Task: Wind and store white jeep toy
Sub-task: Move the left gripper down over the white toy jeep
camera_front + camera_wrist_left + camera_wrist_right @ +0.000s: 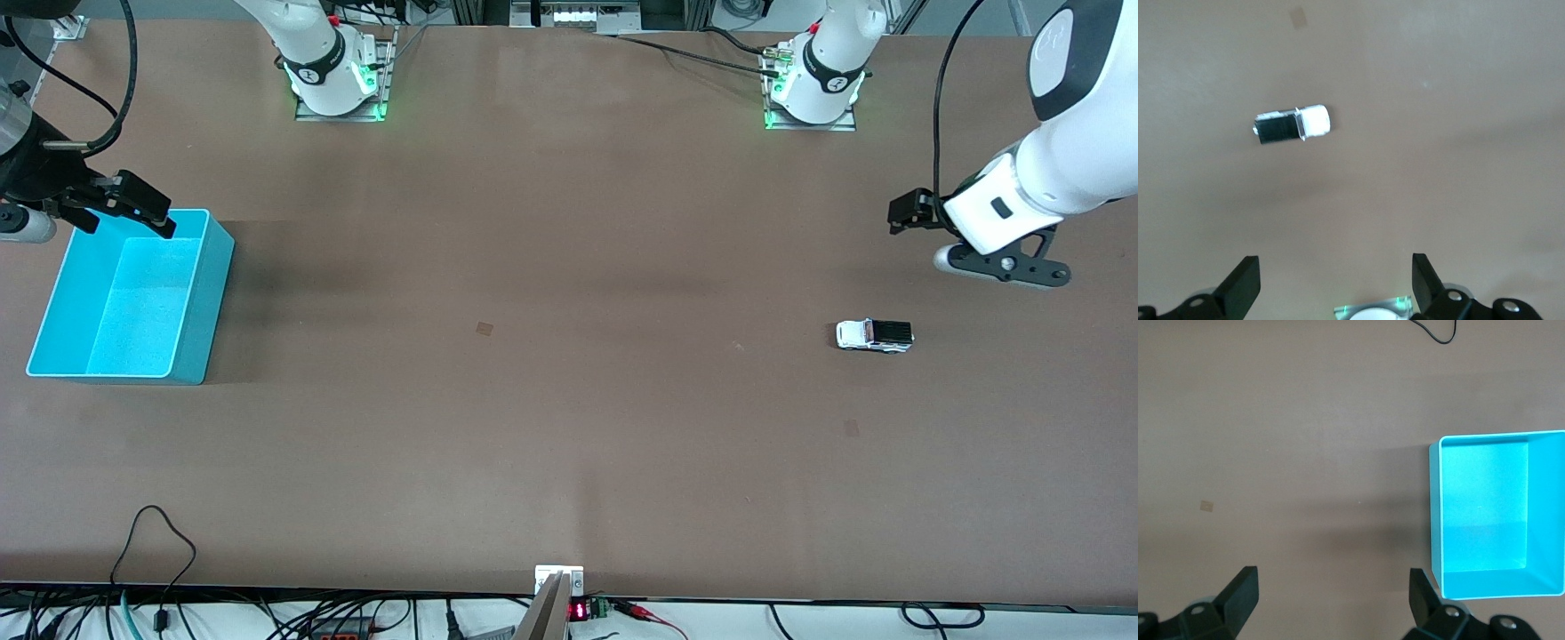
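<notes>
The white jeep toy (874,335) sits alone on the brown table (569,400) toward the left arm's end, wheels down. My left gripper (1336,280) hangs above the table near it, fingers spread wide and empty. My right gripper (1331,600) waits, also wide, over the edge of the blue bin (213,293). The car looks light, hard and slippery; I judge its flat sides the best hold.

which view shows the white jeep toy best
The left wrist view: the white jeep toy sits large and unobstructed, black rear roof and white front clear, beyond the open left pincer. The front view shows it small on the table toward the left arm's end. The right wrist view shows none of it, only the blue bin.
</notes>
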Robot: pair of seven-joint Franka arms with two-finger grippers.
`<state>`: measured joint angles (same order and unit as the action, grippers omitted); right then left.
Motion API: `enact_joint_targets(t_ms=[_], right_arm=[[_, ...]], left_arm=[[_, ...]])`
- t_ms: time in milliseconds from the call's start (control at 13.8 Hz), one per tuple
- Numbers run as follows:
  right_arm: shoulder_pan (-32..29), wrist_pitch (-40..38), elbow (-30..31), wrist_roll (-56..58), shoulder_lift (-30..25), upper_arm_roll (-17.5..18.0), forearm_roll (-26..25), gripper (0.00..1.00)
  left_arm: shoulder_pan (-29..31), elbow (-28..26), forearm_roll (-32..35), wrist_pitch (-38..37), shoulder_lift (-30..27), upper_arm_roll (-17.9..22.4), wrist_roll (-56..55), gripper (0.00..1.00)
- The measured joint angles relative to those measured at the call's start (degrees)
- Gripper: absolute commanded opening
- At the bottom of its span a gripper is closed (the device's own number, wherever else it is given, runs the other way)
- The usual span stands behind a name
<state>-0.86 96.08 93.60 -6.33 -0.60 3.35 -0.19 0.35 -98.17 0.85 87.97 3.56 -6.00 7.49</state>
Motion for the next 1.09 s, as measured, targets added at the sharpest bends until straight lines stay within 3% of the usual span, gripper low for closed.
enact_joint_targets(t_ms=[507,1086], right_arm=[[0.0,0.0,0.0,0.0,0.0,0.0,0.0,1.00],[0.0,0.0,0.0,0.0,0.0,0.1,0.0,1.00]], left_arm=[[3.2,-0.5,0.0,2.0,6.1,0.6,32.6,1.00],[6.1,-14.2,5.8,30.4,11.0,0.7,65.8,1.00]])
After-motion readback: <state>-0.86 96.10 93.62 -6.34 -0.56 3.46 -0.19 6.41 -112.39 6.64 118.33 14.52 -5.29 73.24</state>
